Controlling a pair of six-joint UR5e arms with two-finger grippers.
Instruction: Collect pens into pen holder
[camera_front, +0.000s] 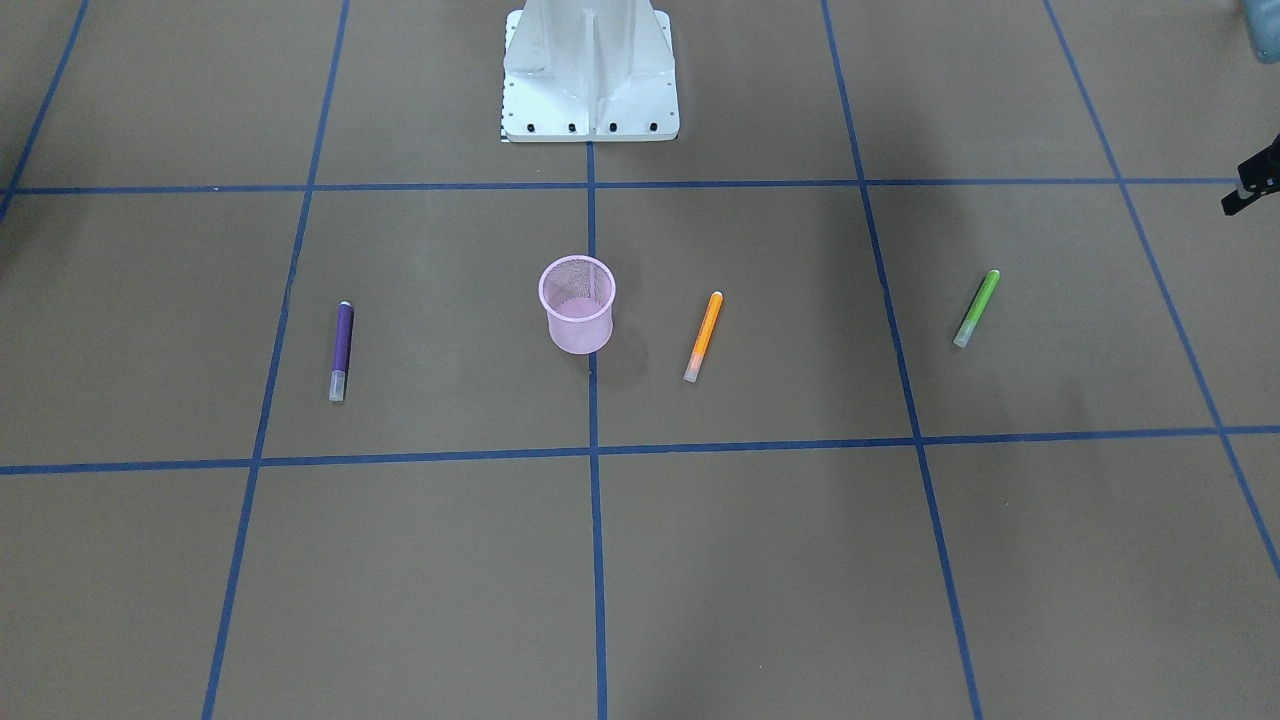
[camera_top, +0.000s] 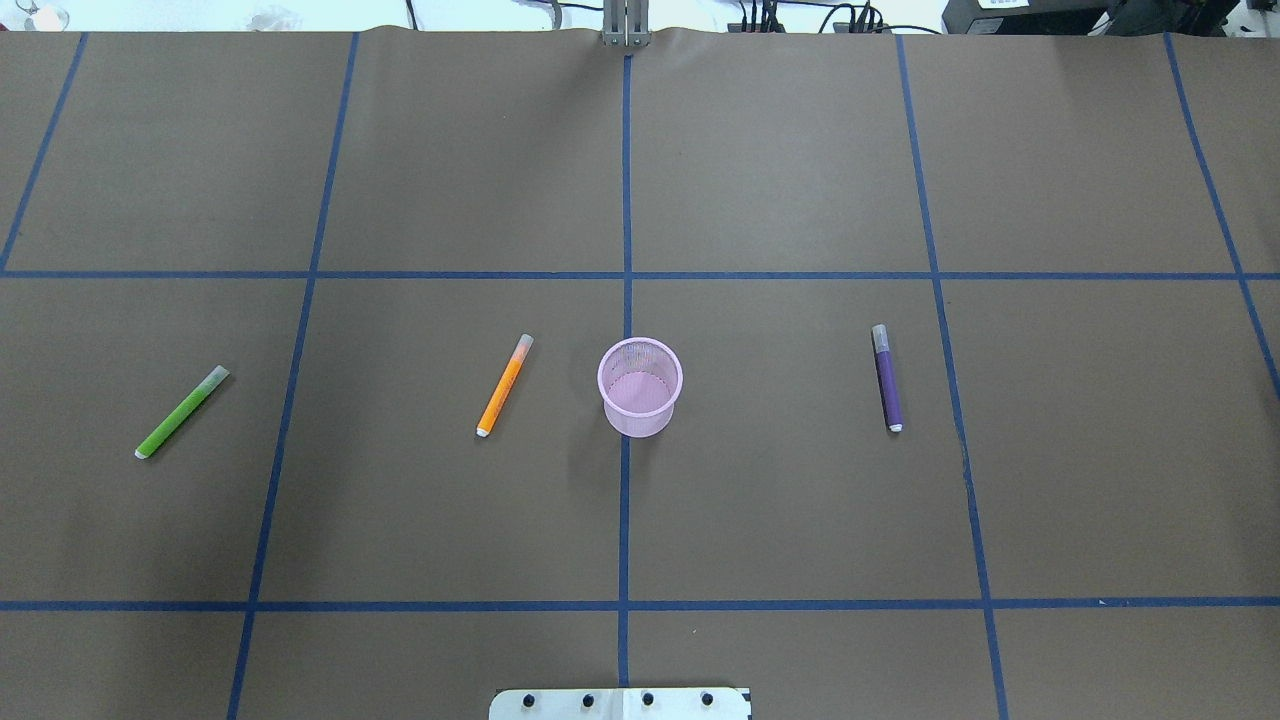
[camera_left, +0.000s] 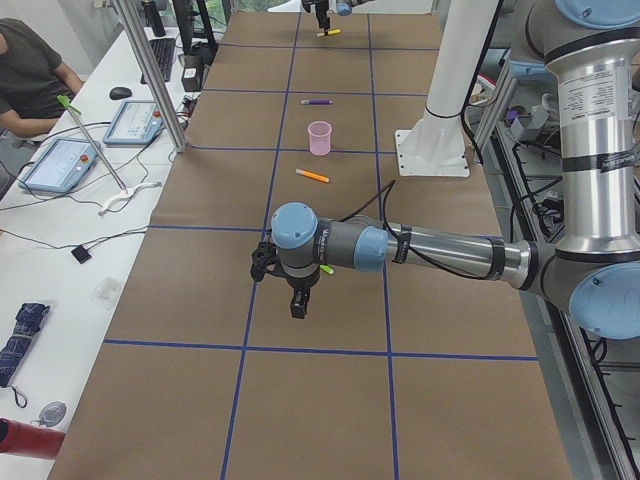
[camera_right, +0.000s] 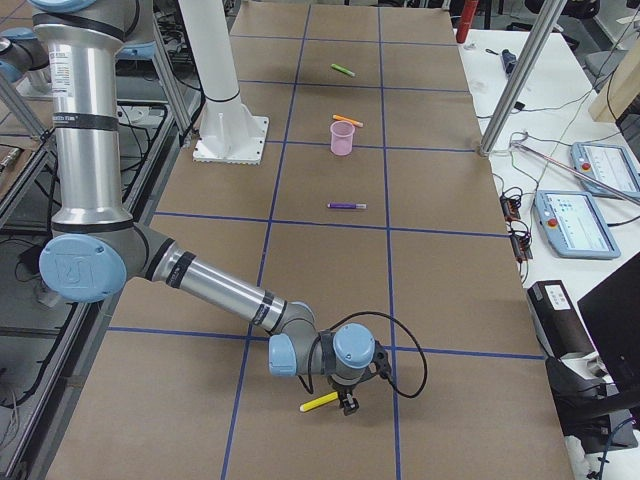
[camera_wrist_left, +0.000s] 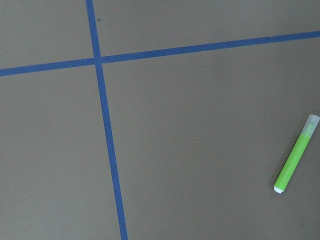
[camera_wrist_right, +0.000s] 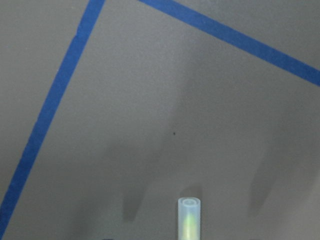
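Note:
The pink mesh pen holder (camera_top: 640, 385) stands upright at the table's middle, and also shows in the front view (camera_front: 577, 303). The orange pen (camera_top: 504, 385), the green pen (camera_top: 182, 412) and the purple pen (camera_top: 887, 378) lie flat around it. My left gripper (camera_left: 298, 303) hovers beyond the green pen (camera_wrist_left: 296, 160); I cannot tell if it is open. My right gripper (camera_right: 347, 404) is at the table's far right end, right at the yellow pen (camera_right: 320, 402). The yellow pen's pale cap (camera_wrist_right: 189, 217) shows close under the wrist camera. It is not held yet.
The white robot base (camera_front: 590, 80) stands behind the holder. Blue tape lines grid the brown table. An operators' desk with tablets (camera_right: 580, 215) and metal posts (camera_right: 520, 80) runs along the far side. A person (camera_left: 30, 80) sits there.

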